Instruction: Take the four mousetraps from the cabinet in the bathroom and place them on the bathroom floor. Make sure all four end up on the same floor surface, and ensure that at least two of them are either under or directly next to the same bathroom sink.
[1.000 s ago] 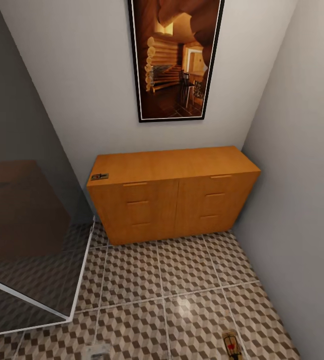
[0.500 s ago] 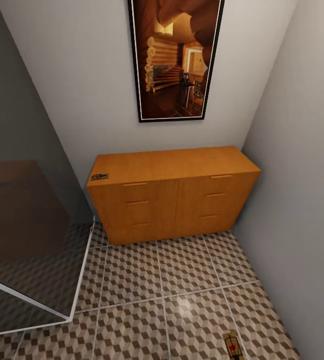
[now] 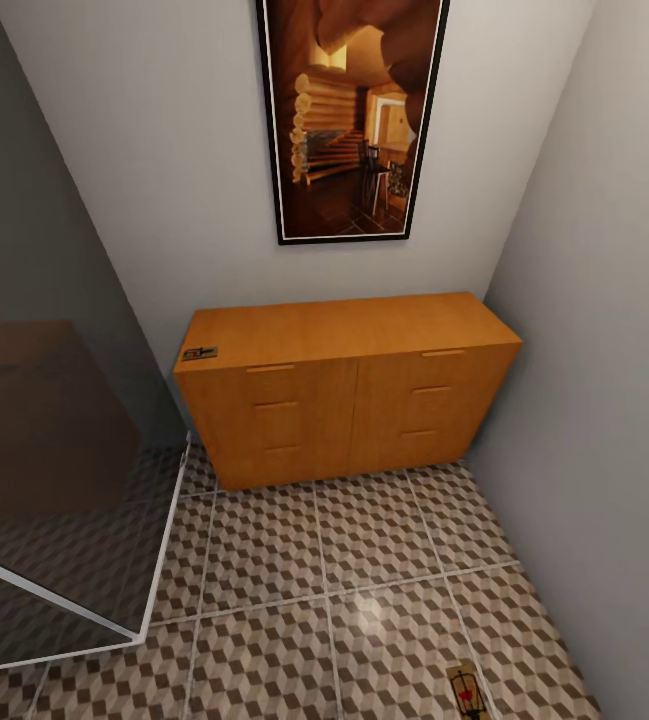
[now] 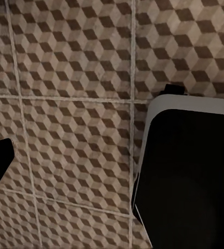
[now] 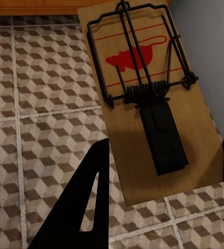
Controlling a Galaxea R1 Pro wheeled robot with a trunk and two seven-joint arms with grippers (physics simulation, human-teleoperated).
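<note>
From the head view I see the wide low orange-brown wooden cabinet [image 3: 349, 385] standing against the grey back wall, its right end tucked into the corner at about 2 o'clock and its drawers all closed. On the cabinet's smooth top, at the front left corner near 10 o'clock, lies one small flat brown wooden mousetrap with dark wire [image 3: 200, 353], close to both edges. The brown, beige and white cube-patterned tiled bathroom floor [image 3: 294, 560] gives me open room in front of the cabinet, hemmed at 9 o'clock by a dark glass panel with a white base rail [image 3: 54, 450] and at 3 o'clock by the grey side wall [image 3: 604, 380]. A second mousetrap is held up above the floor at about 5 o'clock, near that side wall. In the right wrist view it shows as a pale brown board with a red mouse print, black wire bow, coil spring and dark tongue [image 5: 148, 98], with the right tool [image 5: 161, 171] holding it, its dark fingers [image 5: 83, 199] gripping the board by its two side edges. For the left tool [image 4: 91, 171] I cannot tell how wide it stands; its view shows tiles and a dark thing with a pale rim.
</note>
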